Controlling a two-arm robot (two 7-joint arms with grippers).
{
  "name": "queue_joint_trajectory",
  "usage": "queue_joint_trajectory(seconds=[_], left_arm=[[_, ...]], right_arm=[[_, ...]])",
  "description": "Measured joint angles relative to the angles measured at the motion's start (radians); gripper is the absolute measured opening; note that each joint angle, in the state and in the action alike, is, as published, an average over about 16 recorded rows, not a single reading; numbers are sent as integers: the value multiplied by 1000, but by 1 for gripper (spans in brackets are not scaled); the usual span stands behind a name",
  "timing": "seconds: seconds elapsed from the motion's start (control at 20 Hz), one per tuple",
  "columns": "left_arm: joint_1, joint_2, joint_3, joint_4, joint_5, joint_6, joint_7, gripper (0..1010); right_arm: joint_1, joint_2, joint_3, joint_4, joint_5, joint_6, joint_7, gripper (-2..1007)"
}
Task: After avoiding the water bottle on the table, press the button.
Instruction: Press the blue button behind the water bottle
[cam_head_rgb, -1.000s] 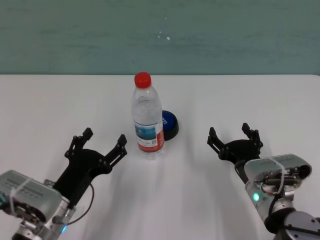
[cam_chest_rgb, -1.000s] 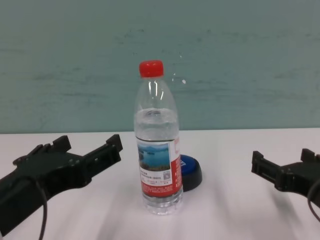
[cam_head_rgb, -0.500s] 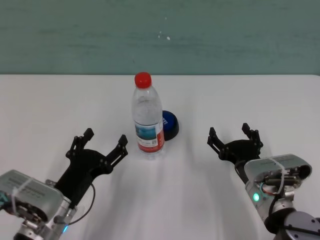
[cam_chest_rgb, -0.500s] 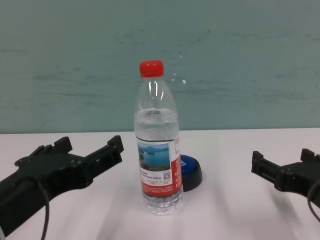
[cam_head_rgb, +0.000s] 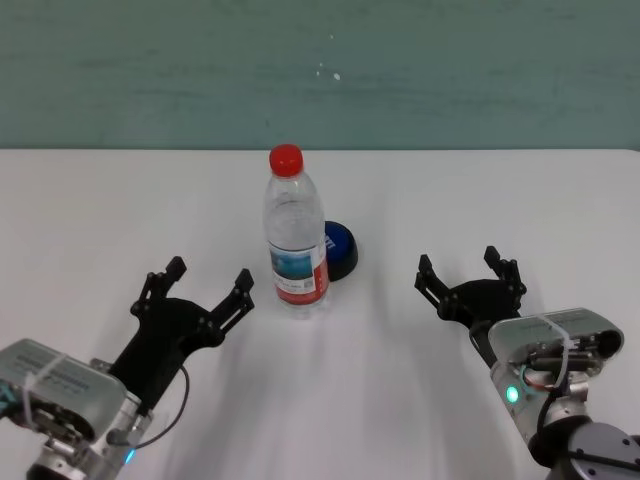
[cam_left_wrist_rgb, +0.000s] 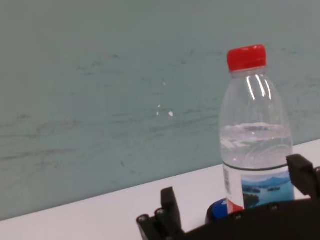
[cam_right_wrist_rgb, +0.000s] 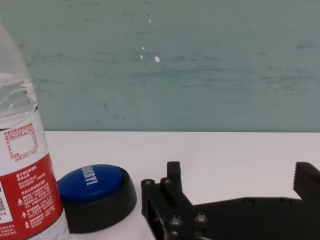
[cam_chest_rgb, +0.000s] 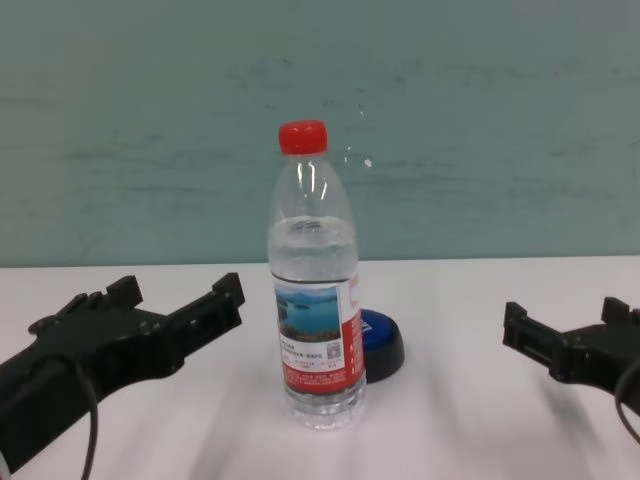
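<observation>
Left tool (cam_head_rgb: 207, 278): sits low over the near left part of the bench (cam_head_rgb: 90, 210), fingers spread wide, nothing between them. Its tips point toward the bottle (cam_head_rgb: 296, 232) and stop short of it; a clear strip of white bench shows between the nearer fingertip and the bottle's label. In the chest view the left tool (cam_chest_rgb: 175, 295) reaches in from the lower left at about label height, apart from the bottle (cam_chest_rgb: 314, 290). In the left wrist view the two finger ends of the left tool (cam_left_wrist_rgb: 235, 200) frame the lower part of the bottle (cam_left_wrist_rgb: 255, 135), with a sliver of the button (cam_left_wrist_rgb: 218, 210) showing beside the bottle's base.

Centre: bottle stands upright on the bench, red cap on, water level up near the shoulder, red-and-white label with the lake photo facing the robot. The button (cam_head_rgb: 340, 248), blue top on a black base, rests on the bench just behind the bottle and to its right, partly hidden by it. Whether base and bottle touch, I cannot tell. In the chest view the button (cam_chest_rgb: 381, 338) peeks out at the bottle's right.

Right tool (cam_head_rgb: 468, 276): hovers low over the near right part of the bench, fingers wide apart, holding nothing, well apart from button and bottle. In the right wrist view the right tool (cam_right_wrist_rgb: 235, 182) is in the foreground, with the button (cam_right_wrist_rgb: 95, 192) farther off, white lettering on its dome, and the bottle (cam_right_wrist_rgb: 25, 170) at the frame edge next to it.
</observation>
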Motion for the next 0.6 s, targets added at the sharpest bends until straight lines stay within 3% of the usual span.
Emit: queue_joint_trajectory(seconds=[0.6], left_arm=[[5,3,-7,-6,-9,-1,-3,1010]], right_arm=[[0,0,0,0,0,0,0,1004]])
